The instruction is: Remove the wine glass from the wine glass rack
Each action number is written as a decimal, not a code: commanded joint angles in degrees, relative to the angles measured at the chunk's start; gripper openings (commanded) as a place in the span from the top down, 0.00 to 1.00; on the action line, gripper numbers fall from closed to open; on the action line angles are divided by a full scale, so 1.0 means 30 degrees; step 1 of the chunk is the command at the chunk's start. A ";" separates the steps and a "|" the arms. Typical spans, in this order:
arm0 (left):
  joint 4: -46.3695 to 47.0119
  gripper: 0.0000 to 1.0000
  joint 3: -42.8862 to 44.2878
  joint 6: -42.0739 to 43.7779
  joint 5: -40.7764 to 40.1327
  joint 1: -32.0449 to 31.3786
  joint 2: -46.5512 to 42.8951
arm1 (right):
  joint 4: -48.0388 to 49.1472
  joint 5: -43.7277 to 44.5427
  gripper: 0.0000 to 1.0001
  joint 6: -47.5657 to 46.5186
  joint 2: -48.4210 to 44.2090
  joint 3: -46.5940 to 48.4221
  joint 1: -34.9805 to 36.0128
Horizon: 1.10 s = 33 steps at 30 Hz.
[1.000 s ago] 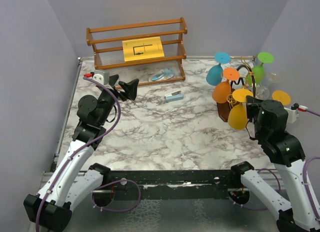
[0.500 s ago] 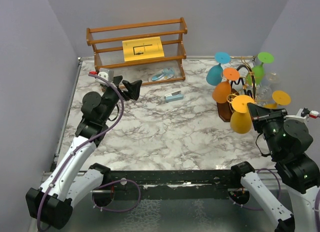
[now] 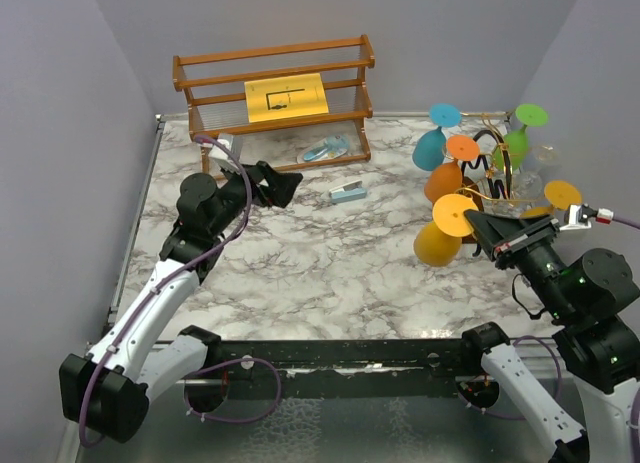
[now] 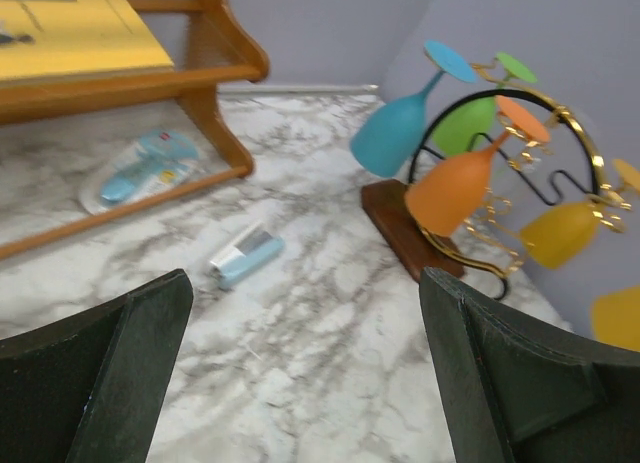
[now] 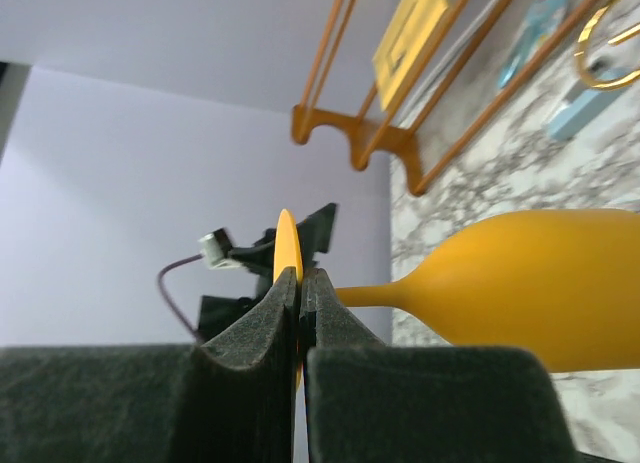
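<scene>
My right gripper (image 3: 472,220) is shut on the round foot of a yellow wine glass (image 3: 437,244) and holds it above the table, left of the wine glass rack (image 3: 478,188). In the right wrist view the fingers pinch the thin yellow foot (image 5: 287,255) and the bowl (image 5: 540,283) sticks out to the right. The rack has a dark wooden base (image 4: 405,226) and curly gold and black wires, with teal (image 3: 431,146), orange (image 3: 443,181), green (image 3: 514,143) and another yellow glass (image 3: 560,195) on it. My left gripper (image 3: 280,188) is open and empty over the table's left middle.
A slatted brown wooden shelf (image 3: 272,103) with a yellow sheet stands at the back. A blue packet (image 3: 326,149) lies on its bottom board. A small light-blue stapler (image 3: 348,192) lies on the marble table (image 3: 330,263). Grey walls close both sides.
My right gripper has pulled the yellow glass left and away from the rack, tilting it. My left arm has swung right, toward the table's middle.
</scene>
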 commanded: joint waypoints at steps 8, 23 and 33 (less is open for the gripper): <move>1.0158 0.01 -0.6896 -1.5320 0.5303 -0.1097 -0.3710 | 0.9483 -0.5408 0.99 0.5144 0.0798 -0.2718 0.0176; 2.0394 0.05 -0.7902 -1.6857 0.0210 -0.9448 0.0963 | 1.5128 -0.7345 0.99 0.9341 0.1172 -0.5209 0.0176; 2.2255 0.10 -0.7054 -1.6765 -0.0456 -1.0882 0.2485 | 1.6185 -0.7335 0.99 1.0818 0.0642 -0.6827 0.0168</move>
